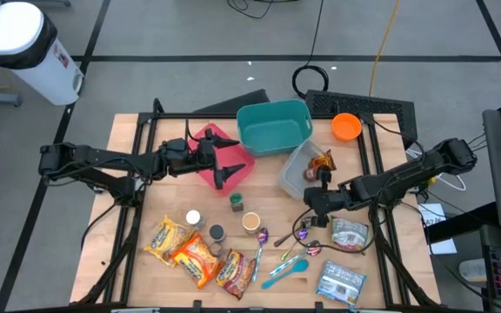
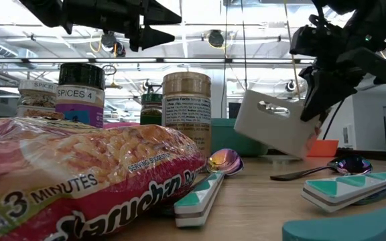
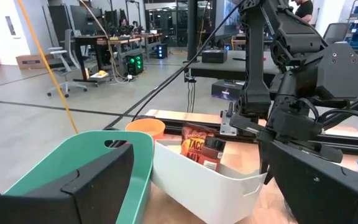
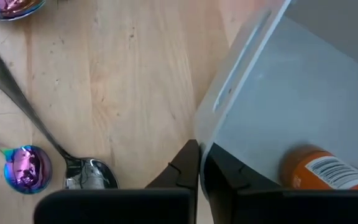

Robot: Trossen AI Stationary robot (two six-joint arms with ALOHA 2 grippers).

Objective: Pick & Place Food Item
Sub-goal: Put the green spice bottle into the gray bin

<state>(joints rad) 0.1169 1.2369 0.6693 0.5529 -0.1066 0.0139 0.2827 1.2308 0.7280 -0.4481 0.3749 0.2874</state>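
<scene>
The wooden table [image 1: 146,217] is partly hidden by both arms. The teal bin [image 1: 274,125] sits at the far side. The white bin [image 1: 298,169] next to it is tipped up on one side, and the right arm covers its near edge. Inside it lies an orange snack bag [image 1: 321,162], half hidden by the bin wall. The right gripper [image 1: 318,199] reaches in from the right, low over the table. Its fingers are pinched tight on the white bin's rim. The left gripper [image 1: 222,160] hangs high above the pink bin [image 1: 218,169], and its fingers are spread wide with nothing in them. Noodle packs [image 1: 197,258] lie at the front edge.
</scene>
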